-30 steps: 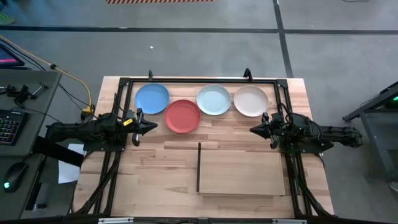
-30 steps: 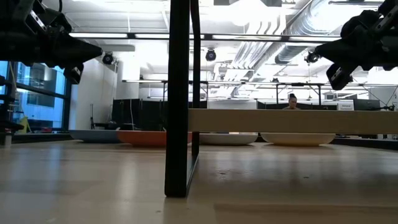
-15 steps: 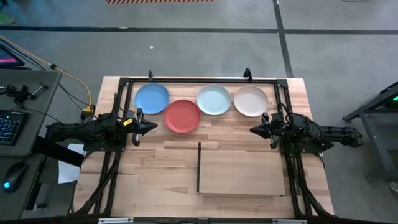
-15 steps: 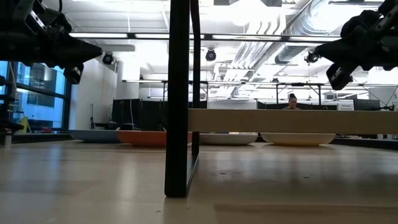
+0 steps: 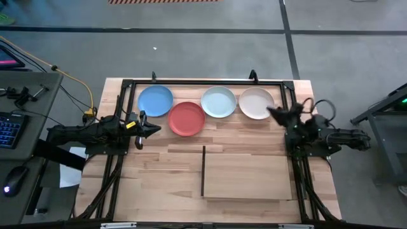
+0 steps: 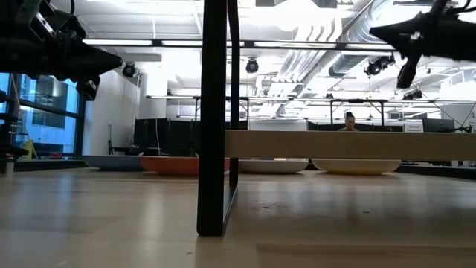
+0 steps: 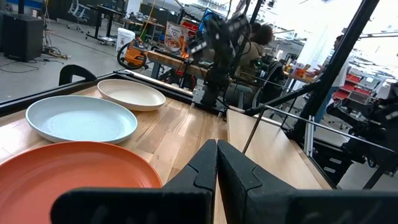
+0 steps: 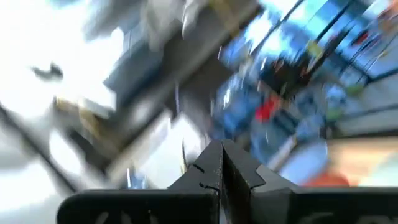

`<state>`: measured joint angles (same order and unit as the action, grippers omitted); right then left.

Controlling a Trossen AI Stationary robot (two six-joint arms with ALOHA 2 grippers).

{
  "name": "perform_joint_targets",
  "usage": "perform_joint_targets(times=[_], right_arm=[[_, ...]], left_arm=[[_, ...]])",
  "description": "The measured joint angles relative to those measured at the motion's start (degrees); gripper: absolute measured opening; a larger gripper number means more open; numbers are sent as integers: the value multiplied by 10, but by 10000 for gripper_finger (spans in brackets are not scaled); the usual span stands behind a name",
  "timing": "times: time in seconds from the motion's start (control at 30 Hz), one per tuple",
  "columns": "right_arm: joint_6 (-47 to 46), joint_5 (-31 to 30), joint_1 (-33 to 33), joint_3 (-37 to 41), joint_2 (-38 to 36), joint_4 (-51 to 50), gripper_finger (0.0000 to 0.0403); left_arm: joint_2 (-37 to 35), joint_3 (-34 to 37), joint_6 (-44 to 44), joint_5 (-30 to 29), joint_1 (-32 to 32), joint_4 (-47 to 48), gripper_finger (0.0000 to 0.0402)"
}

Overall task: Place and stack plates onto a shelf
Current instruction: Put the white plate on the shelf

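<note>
Four plates rest flat on the tabletop in a row near the far edge: blue (image 5: 155,100), red (image 5: 187,118), pale blue-grey (image 5: 219,102) and cream-white (image 5: 256,102). The light-wood shelf (image 5: 248,173) lies nearer, its black upright strip (image 5: 203,172) along its left edge. My left gripper (image 5: 156,129) hovers shut beside the red plate's left rim, and the red plate (image 7: 68,171) lies just past its fingertips. My right gripper (image 5: 270,110) is shut and high above the table (image 6: 375,31), over the cream plate's right rim.
A black metal frame (image 5: 203,81) runs along the far edge and down both sides of the table. Bare butcher-block (image 5: 159,172) lies left of the shelf. A person (image 6: 349,120) sits far off in the room behind.
My right gripper has risen and swung toward the table's far edge, from beside the shelf's far right corner to above the cream plate's right rim, turning as it went. It has stayed shut. The plates have not moved.
</note>
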<state>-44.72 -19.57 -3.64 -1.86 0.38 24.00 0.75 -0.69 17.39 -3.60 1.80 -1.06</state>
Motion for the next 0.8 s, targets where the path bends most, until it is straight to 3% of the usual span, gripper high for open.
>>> perform_joint_targets(times=[0.2,0.37,0.47,0.57,0.67,0.8], right_arm=[[-5,-100,0,-22,-1,24,0],[-61,-135,-1,-24,45,80,0],[-56,-150,-1,-26,121,162,0],[-58,-164,-1,-63,223,168,1],[-57,-164,-1,-126,338,121,10],[-104,-162,-7,-214,477,-7,51]], left_arm=[[0,0,0,0,0,0,3],[0,0,0,0,0,0,3],[0,0,0,0,0,0,3],[0,0,0,0,0,0,3],[0,0,0,0,0,0,3],[0,0,0,0,0,0,3]])
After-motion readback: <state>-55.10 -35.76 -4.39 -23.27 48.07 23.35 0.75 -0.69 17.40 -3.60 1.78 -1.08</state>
